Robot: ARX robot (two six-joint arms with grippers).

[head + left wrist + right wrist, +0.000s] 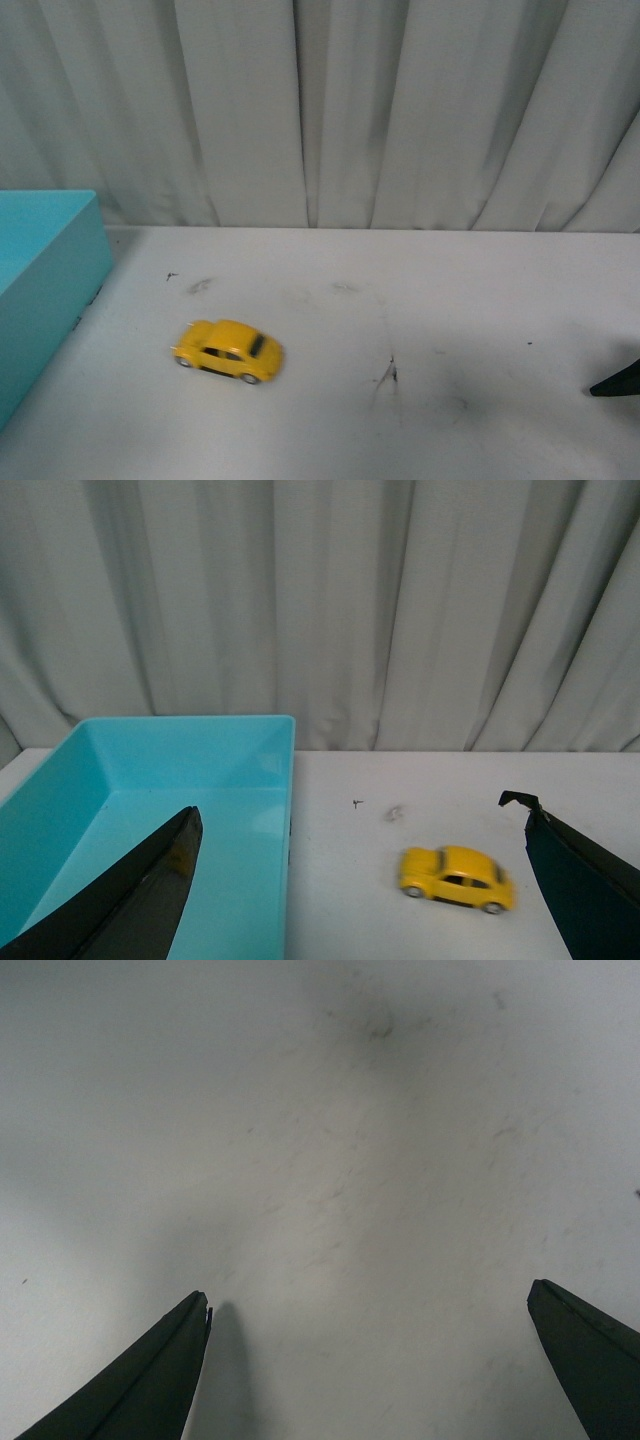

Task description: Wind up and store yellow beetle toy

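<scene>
The yellow beetle toy (pixel 229 351) stands on its wheels on the white table, left of centre, slightly blurred. It also shows in the left wrist view (pixel 457 877), between my left gripper's (pixel 360 815) wide-open black fingers (pixel 150 880) and ahead of them, not touched. The light blue box (pixel 150 810) is open-topped and empty, beside the toy; one finger hangs over it. My right gripper (pixel 368 1295) is open and empty over bare table; only a black tip (pixel 618 382) of it shows at the right edge of the front view.
The blue box (pixel 45 280) stands at the table's left edge. Grey curtains (pixel 330 110) hang behind the table. Dark scuff marks (pixel 388 375) lie on the table surface near the middle.
</scene>
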